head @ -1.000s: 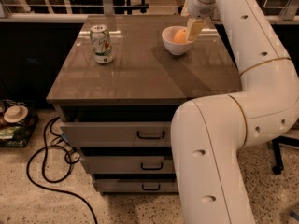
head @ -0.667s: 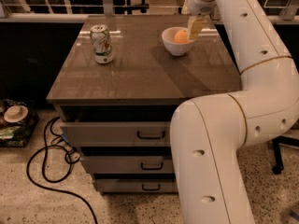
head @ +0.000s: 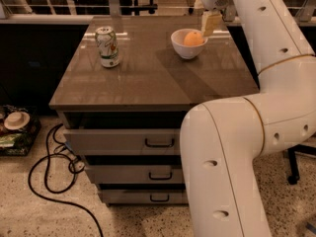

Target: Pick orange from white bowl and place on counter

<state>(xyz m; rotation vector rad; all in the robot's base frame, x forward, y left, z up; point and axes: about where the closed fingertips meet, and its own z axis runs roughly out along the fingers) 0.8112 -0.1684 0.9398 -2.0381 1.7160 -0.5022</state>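
Note:
The orange (head: 193, 39) lies inside the white bowl (head: 185, 49), which stands on the counter (head: 148, 78) at its back right. My gripper (head: 209, 24) hangs from the arm just above and to the right of the bowl's rim, close to the orange. Its pale finger tips point down toward the bowl.
A green-and-white soda can (head: 107, 47) stands upright at the back left of the counter. The top drawer (head: 123, 141) below is pulled slightly out. A black cable (head: 49, 177) and a basket of items (head: 15, 130) lie on the floor at left. My arm's large white links fill the right side.
The gripper has lifted slightly from the bowl's edge. The orange, bowl and can have not moved.

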